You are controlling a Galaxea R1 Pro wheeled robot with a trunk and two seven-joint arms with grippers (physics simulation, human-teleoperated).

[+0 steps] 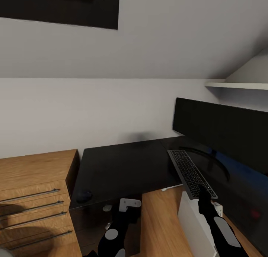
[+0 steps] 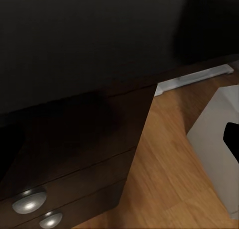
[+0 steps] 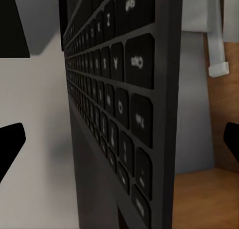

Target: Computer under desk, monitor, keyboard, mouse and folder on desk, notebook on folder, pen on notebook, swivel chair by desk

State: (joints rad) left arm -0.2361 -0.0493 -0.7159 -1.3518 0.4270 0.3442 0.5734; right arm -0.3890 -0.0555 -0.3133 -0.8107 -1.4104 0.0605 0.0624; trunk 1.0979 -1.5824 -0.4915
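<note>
Your right tool (image 1: 203, 193) is open around the near end of the keyboard (image 1: 191, 172), which rests ahead of the monitor (image 1: 223, 132), its far end on the black surface (image 1: 123, 167). In the right wrist view the keyboard (image 3: 114, 114) stands edge-on between the finger tips. The monitor stands on the surface at the right, its ring stand (image 1: 216, 164) just behind the keyboard. Below your right arm the white computer (image 1: 191, 219) sits on the wood floor (image 1: 160, 219), close under the keyboard's near end. The mouse (image 1: 84, 195) lies at the surface's near left corner, well apart from the keyboard. A wooden drawer cabinet (image 1: 35, 197) stands just left of the surface. Your left tool (image 1: 128, 205) hovers low before the black drawer unit (image 2: 74, 159); I cannot tell whether it is spread.
</note>
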